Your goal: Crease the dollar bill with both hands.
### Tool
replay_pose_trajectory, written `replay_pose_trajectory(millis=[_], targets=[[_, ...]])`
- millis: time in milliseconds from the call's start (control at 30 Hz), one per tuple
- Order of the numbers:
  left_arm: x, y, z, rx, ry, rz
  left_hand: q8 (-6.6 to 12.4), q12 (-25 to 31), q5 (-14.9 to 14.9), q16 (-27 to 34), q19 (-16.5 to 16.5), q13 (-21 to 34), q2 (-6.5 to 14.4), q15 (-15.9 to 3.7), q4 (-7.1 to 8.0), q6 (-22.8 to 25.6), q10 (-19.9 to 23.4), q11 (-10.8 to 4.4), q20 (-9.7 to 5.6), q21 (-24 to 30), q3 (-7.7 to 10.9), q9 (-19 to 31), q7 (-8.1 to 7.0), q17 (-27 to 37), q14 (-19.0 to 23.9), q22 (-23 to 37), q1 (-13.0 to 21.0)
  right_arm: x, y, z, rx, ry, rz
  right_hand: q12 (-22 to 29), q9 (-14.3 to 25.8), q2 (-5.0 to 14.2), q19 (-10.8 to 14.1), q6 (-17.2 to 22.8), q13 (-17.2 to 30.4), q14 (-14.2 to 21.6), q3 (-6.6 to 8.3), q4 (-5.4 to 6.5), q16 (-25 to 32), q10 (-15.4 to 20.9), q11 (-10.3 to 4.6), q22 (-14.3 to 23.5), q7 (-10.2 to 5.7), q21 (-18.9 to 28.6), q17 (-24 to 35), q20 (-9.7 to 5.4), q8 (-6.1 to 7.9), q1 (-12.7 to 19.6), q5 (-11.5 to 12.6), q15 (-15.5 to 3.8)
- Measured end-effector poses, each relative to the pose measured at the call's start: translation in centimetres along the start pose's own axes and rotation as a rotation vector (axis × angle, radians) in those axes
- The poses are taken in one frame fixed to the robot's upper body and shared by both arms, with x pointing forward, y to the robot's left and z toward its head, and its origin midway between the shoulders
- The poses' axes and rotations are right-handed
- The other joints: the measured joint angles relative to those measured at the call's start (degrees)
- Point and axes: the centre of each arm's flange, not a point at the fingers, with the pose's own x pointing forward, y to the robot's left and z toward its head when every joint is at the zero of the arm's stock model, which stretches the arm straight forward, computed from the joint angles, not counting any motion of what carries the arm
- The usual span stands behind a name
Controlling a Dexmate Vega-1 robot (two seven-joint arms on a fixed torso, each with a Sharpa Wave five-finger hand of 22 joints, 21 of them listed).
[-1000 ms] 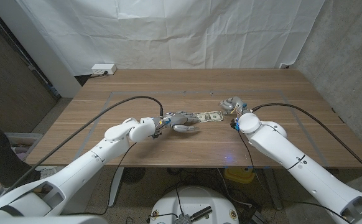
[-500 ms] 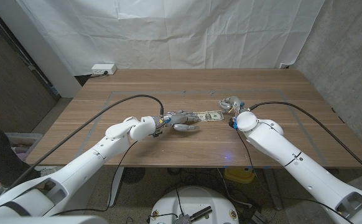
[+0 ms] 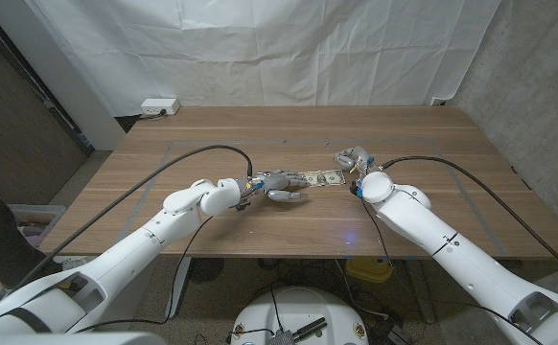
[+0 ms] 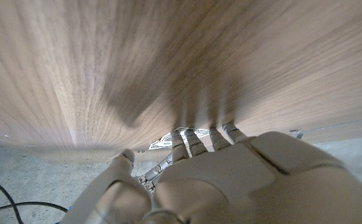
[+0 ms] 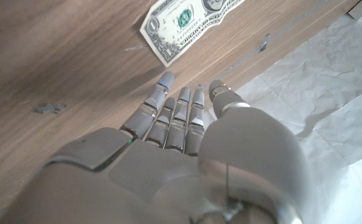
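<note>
The dollar bill (image 3: 323, 178) lies flat on the wooden desk (image 3: 164, 196), about midway between its left and right edges and a little nearer the front edge than the back. In the right wrist view the bill (image 5: 187, 25) shows its printed face, one short end toward the fingertips (image 5: 165, 79) but apart from them.

The left hand (image 3: 281, 185) sits at the bill's left end, fingers reaching over or onto it; whether they press or pinch the note cannot be told. In the left wrist view that hand (image 4: 231, 174) has its fingers extended side by side down toward the wood.

The right hand (image 3: 354, 158) hovers just beside the bill's right end, holding nothing, fingers partly curled and close together.

A white power strip (image 3: 159, 106) lies at the desk's back left corner.
</note>
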Motion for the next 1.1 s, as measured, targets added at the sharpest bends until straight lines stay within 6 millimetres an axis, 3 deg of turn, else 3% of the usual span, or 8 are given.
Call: replay_pose_trajectory(millis=[167, 200, 233, 400, 667, 767, 967, 1100], targets=[[0.00, -0.06, 0.02, -0.002, 0.000, 0.000, 0.01, 0.00, 0.00, -0.01, -0.04, 0.00, 0.01, -0.10, 0.00, 0.00, -0.09, -0.09, -0.03, -0.17, 0.00, 0.00, 0.00, -0.06, 0.10, -0.10, 0.01, 0.13, 0.03, -0.10, -0.008, 0.001, -0.006, 0.00, 0.04, 0.00, 0.03, 0.00, 0.00, 0.74, -0.79, 0.20, 0.14, 0.15, -0.15, 0.00, 0.00, 0.01, -0.06, 0.00, 0.00, 0.00, 0.00, 0.05], [-0.01, -0.12, 0.02, -0.003, 0.001, -0.001, 0.00, 0.00, 0.00, -0.14, -3.00, 0.00, 0.23, -0.10, 0.00, -0.02, -0.59, -0.59, -2.99, 0.32, 0.00, -0.01, -0.02, -0.09, 0.08, 0.07, 0.23, 0.18, 0.03, -0.13, -0.009, 0.002, -0.007, 0.23, -0.01, 0.00, 0.53, 0.00, 0.00, 1.70, -1.03, 0.40, 0.60, 0.26, -0.04, 0.00, 0.00, 0.01, -0.14, -0.04, 0.00, 0.00, 0.00, 0.06], [-0.02, -0.21, 0.00, -0.004, 0.003, -0.002, 0.00, 0.00, 0.00, -0.47, -3.28, 0.00, 0.40, -0.11, -0.05, -1.12, -1.75, -1.75, -3.27, 0.44, -0.05, -0.01, -1.12, -0.20, 0.06, 0.09, 0.40, 0.21, 0.04, -0.19, -0.010, 0.005, -0.004, 0.40, -0.06, 0.06, 1.21, 0.00, 0.00, 2.64, -1.21, 0.58, 1.01, 0.36, 0.06, 0.07, 0.00, 0.01, -0.28, 0.08, 0.00, -0.06, 0.00, 0.06], [-0.05, -0.23, 0.07, -0.004, 0.003, -0.002, 0.00, 0.00, 0.22, -0.34, -3.28, 0.00, 0.40, 0.05, -0.24, -1.12, -1.75, -1.75, -3.28, 0.38, -0.24, -0.01, -1.12, -0.18, 0.21, 0.09, 0.40, 0.25, 0.20, -0.39, -0.011, 0.016, 0.013, 0.40, -0.09, 0.69, 4.25, 0.04, -0.18, 7.63, -1.66, 1.03, 2.99, 0.51, 0.21, 0.16, 0.05, 0.46, -0.16, 1.74, 0.00, -0.69, 0.00, 0.43], [-0.10, -0.16, 0.15, -0.003, 0.003, 0.000, 0.00, 0.00, 0.22, -0.34, -3.28, 0.00, 0.39, 0.06, -0.07, -1.12, -1.75, -1.75, -3.28, 0.38, -0.40, -0.01, -1.12, 0.00, 0.22, 0.09, 0.39, 0.27, 0.20, -0.52, 0.001, 0.029, 0.041, 0.85, -0.09, 0.91, 7.93, 1.27, -0.19, 11.39, -1.86, 1.29, 4.06, 2.20, 0.87, 0.45, 1.25, 1.58, -0.16, 2.14, 0.00, -0.91, 0.00, 1.34], [-0.10, -0.16, 0.12, -0.003, 0.004, 0.000, 0.00, 0.00, 0.21, -0.34, -3.28, 0.00, 0.39, 0.06, -0.07, -1.12, -1.75, -1.75, -3.28, 0.38, -0.40, -0.01, -1.12, 0.00, 0.21, 0.09, 0.39, 0.26, 0.25, -0.51, 0.004, 0.028, 0.045, 0.85, -0.09, 0.91, 8.22, 1.46, -0.19, 10.75, -1.56, 1.59, 3.75, 2.21, 0.87, 0.48, 1.05, 1.89, -0.25, 2.23, 0.00, -0.91, 0.23, 1.03], [-0.11, -0.23, 0.12, -0.003, 0.004, -0.008, 0.00, -0.22, 0.21, -0.34, -3.28, 0.00, 0.39, 0.05, -0.07, -1.12, -1.79, -1.79, -3.28, 0.32, -0.40, -0.02, -1.12, -0.01, 0.18, 0.09, 0.39, -0.01, 0.21, -0.55, 0.000, 0.012, 0.021, 0.00, -0.08, 1.14, 3.99, 0.71, -0.18, 5.00, -1.56, 1.59, 1.37, 0.43, -0.04, 0.25, 0.30, -0.43, -0.16, 1.32, -0.40, -0.69, 0.23, 0.30], [-0.14, -0.22, 0.09, -0.002, 0.004, -0.008, 0.00, -0.22, 0.21, -0.35, -3.28, 0.00, 0.39, 0.04, -0.07, -1.12, -1.80, -1.80, -3.28, 0.32, -0.39, -0.02, -1.12, -0.03, 0.17, 0.09, 0.39, -0.09, 0.22, -0.47, -0.002, 0.006, 0.012, 0.00, -0.08, 1.14, 7.55, 0.50, -0.18, 10.92, -1.55, 1.60, 3.45, 0.47, 0.00, 0.48, 0.10, 0.78, -0.16, 1.73, -0.66, -0.69, 0.23, 0.31]])
